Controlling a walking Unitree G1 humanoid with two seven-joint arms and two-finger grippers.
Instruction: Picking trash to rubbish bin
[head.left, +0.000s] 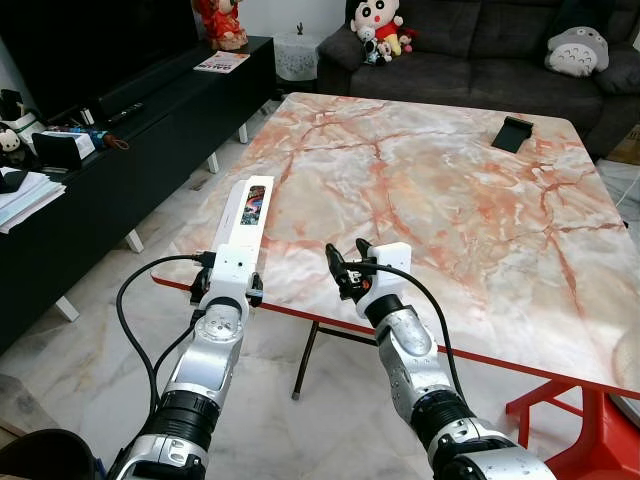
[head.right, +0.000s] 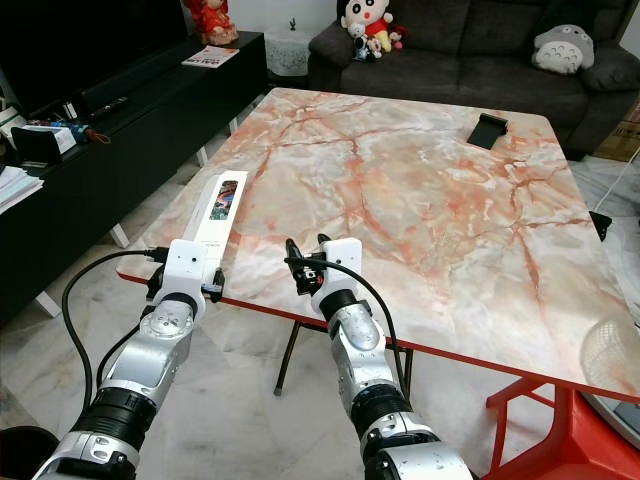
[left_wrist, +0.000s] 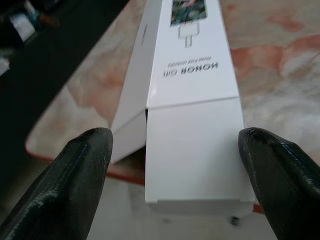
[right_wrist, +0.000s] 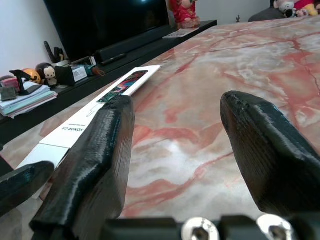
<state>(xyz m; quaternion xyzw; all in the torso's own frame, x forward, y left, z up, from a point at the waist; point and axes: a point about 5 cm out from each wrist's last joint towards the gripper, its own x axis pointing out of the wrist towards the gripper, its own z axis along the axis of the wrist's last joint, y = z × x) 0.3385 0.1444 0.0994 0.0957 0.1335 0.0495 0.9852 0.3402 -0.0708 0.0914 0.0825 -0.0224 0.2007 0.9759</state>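
a long white carton (head.left: 244, 222) is lying flat on the marble-patterned counter (head.left: 450, 190), near the counter's left front corner. its long axis is running away from the robot toward the far side, leaning slightly to the right as it goes, and its near end is poking out past the red-trimmed front edge. a coloured picture panel is sitting on the top face in the far half, and in the left wrist view the print "honor" is reading across the width, with a side flap standing slightly ajar at the near end.

the left pincer (left_wrist: 175, 165) is sitting at the carton's near end with its two black fingers (left_wrist: 82, 165) spread apart, one on each side of the carton's width; the fingers are flanking it and i cannot tell whether either is touching it. the right pincer (right_wrist: 180, 150) is hovering at the front edge of the counter, just to the right of the carton, its fingers (right_wrist: 95, 150) parted with nothing between them.

a small black object (head.left: 513, 133) is lying far off near the counter's right rear corner, well apart from the carton. beyond the counter a dark sofa (head.left: 480, 50) is carrying plush toys (head.left: 380, 25), and a black low cabinet (head.left: 120, 130) is running along the robot's left with papers and small items on top.
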